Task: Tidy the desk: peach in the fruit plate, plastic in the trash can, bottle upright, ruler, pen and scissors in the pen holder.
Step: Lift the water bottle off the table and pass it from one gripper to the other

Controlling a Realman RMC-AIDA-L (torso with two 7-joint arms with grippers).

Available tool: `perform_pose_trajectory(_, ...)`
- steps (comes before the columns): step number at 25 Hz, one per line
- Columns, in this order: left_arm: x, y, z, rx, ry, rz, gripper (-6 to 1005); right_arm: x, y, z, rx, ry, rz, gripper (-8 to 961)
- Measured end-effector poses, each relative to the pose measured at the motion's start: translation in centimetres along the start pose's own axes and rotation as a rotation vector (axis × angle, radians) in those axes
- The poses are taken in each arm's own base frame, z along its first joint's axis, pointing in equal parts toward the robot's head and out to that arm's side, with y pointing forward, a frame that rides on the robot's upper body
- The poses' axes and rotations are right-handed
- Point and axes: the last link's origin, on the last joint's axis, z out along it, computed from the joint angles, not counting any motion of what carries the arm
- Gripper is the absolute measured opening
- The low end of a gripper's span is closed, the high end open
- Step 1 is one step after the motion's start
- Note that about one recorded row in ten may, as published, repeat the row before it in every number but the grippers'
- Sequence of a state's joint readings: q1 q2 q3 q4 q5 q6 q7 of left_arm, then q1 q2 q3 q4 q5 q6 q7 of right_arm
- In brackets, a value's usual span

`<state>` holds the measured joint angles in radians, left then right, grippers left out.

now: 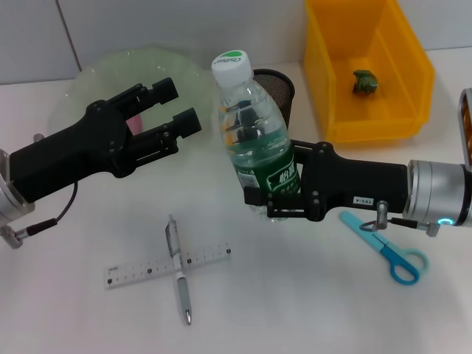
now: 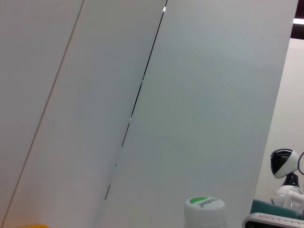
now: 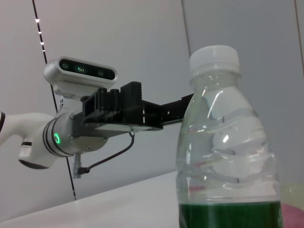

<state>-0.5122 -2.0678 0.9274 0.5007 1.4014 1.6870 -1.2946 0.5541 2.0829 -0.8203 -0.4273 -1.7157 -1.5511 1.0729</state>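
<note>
Head view, green wad [image 1: 364, 81] in yellow bin [image 1: 413, 110], pink peach [image 1: 135, 122] on fruit plate [image 1: 96, 74]

A robotics lab: a white table [image 1: 310, 310] against bare grey wall panels [image 2: 199, 95], another white robot [image 2: 285, 175] standing nearby.

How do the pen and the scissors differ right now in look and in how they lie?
The pen is grey and silver; the scissors are blue. The pen lies across the ruler, touching it; the scissors touch no other loose item, only partly hidden under the right arm. The pen sits nearer the open left claw; the scissors lie by the right claw, shut on the bottle. Both lie flat on the table, outside the pen holder.
</note>
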Motion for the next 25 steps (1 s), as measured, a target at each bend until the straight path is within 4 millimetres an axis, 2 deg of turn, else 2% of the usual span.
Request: perform_pose_trajectory(25,-0.2,0.0,1.5,-0.028,0.004,0.015,801,-0.3,0.4,1.9,-0.064,0.010,-0.033,801)
